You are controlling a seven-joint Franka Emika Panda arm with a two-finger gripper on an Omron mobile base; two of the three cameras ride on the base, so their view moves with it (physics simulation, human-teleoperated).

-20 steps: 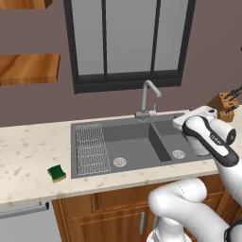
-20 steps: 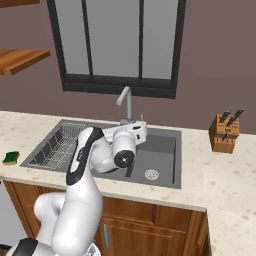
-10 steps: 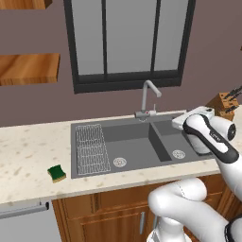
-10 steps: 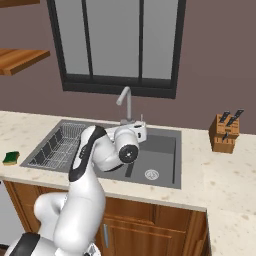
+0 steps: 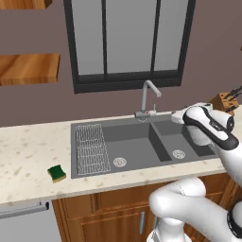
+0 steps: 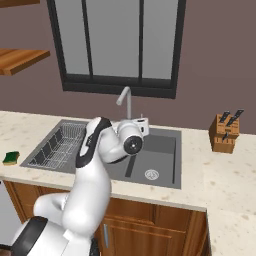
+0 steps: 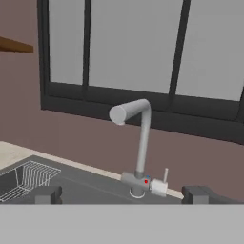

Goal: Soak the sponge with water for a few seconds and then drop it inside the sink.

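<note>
While facing the faucet [image 7: 139,143], jaws spread wide and empty, sponge [image 5: 56,173] far off on counter [image 5: 28,156].

Brown wall [image 5: 33,108] behind pale speckled counter [image 5: 28,156]; dark-framed window [image 5: 127,42] set above. Wooden shelves [image 5: 28,68] mounted at left. Wooden cabinets [image 6: 165,225] fitted below. Knife block [image 6: 225,132] placed at counter's right end.

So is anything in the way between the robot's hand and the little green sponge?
The sponge lies on the counter left of the sink. The open gripper hovers at the sink's right side, facing the faucet. Between them lie the sink's basins and the wire rack, all low, so nothing visible blocks a path above them.
</note>
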